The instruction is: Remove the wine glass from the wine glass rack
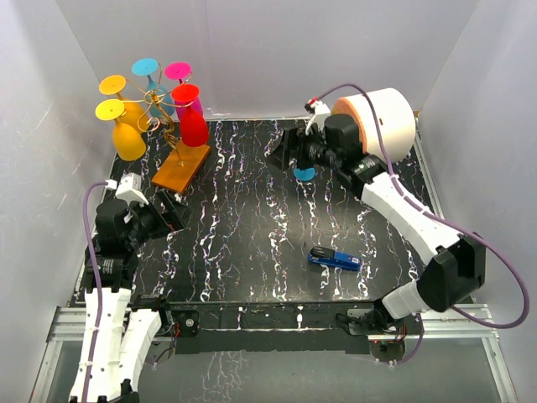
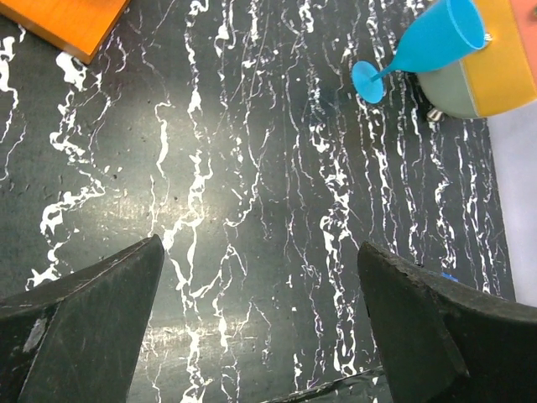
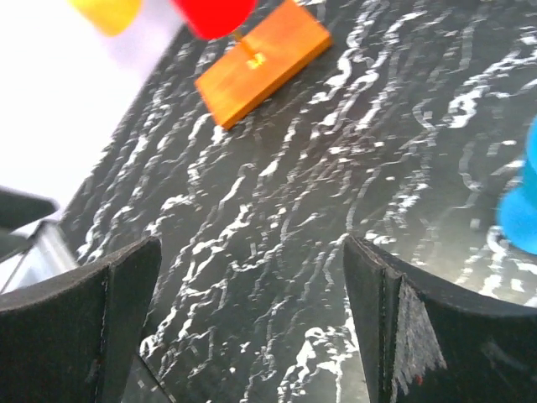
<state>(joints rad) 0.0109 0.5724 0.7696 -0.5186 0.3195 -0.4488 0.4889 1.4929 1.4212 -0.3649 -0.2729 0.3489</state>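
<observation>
The wine glass rack (image 1: 159,107) stands at the table's far left on its orange base (image 1: 180,166). Yellow (image 1: 127,138), red (image 1: 192,117), blue (image 1: 151,74) and pink (image 1: 181,77) wine glasses hang on it upside down. Another blue wine glass (image 1: 304,174) stands on the table below my right gripper (image 1: 283,152); it also shows in the left wrist view (image 2: 436,38). My right gripper (image 3: 252,242) is open and empty. My left gripper (image 1: 174,211) is open and empty, just in front of the base, and faces bare table (image 2: 260,245).
A big white and orange roll (image 1: 382,117) sits at the back right behind the right arm. A small blue tool (image 1: 334,259) lies at the front right. White walls close in the table on three sides. The right wrist view shows the base (image 3: 260,57) and the red glass (image 3: 214,13).
</observation>
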